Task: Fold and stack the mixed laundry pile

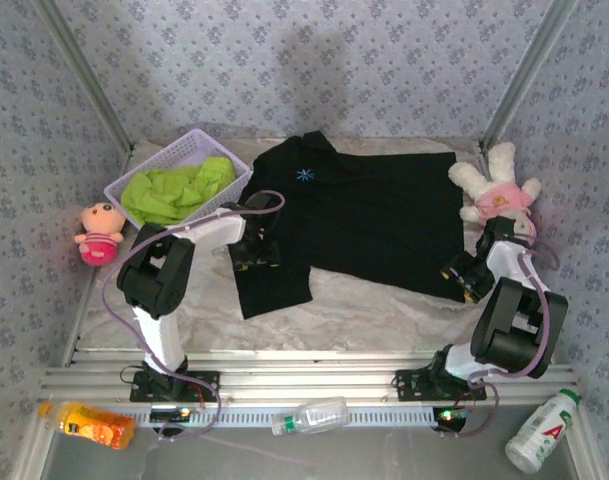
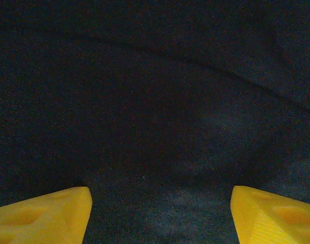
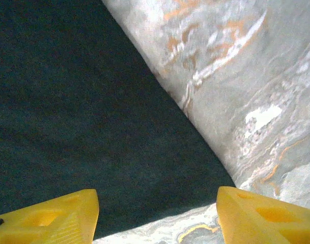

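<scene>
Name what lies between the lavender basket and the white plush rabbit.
The black T-shirt, spread out flat, spans that stretch; the top external view shows it.

A spread T-shirt (image 1: 374, 220) lies across the middle of the desk (image 1: 364, 310). At its 10 o'clock a basket (image 1: 124, 185) holds a second T-shirt (image 1: 179, 190). One plush toy (image 1: 99, 233) sits at the basket's 7 o'clock. Another plush toy (image 1: 499, 190) lies just beside the spread T-shirt's 3 o'clock edge. A bottle (image 1: 309, 415) lies beyond the desk's 6 o'clock edge.
</scene>
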`<state>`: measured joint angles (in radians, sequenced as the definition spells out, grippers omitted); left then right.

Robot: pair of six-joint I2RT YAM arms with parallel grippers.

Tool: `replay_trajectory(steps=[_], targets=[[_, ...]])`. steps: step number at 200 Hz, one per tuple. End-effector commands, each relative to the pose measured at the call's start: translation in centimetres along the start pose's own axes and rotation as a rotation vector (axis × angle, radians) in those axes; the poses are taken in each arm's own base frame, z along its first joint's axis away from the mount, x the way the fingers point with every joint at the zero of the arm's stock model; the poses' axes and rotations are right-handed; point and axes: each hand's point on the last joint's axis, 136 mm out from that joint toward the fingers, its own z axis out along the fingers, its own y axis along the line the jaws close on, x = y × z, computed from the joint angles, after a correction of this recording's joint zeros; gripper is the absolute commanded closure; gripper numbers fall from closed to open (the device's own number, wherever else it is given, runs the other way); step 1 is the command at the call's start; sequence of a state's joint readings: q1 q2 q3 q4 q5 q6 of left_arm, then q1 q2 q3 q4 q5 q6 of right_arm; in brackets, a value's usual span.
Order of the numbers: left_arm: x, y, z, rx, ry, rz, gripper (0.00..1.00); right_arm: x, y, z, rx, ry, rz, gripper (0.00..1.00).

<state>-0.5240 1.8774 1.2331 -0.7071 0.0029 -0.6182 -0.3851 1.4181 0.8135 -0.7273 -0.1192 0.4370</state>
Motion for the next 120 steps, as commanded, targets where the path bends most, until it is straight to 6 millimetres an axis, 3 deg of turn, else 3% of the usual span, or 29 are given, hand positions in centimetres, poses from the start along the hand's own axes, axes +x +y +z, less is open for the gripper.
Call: replay_trajectory(steps=[1, 40, 120], targets=[[-0.3, 3.2, 0.9, -0.077, 0.011, 0.01, 0.26, 0.9, 0.8, 0.0, -0.059, 0.023, 0.008, 0.37], [-1.5, 4.6, 0.8, -0.081, 0.005, 0.017, 0.26, 1.8, 0.8, 1.1, -0.081, 0.046, 0.049, 0.47], [-0.8, 2.3, 0.7, 0.055, 0.043, 0.0, 0.26, 6.9, -1.9, -1.1, 0.027, 0.047, 0.101, 0.47]])
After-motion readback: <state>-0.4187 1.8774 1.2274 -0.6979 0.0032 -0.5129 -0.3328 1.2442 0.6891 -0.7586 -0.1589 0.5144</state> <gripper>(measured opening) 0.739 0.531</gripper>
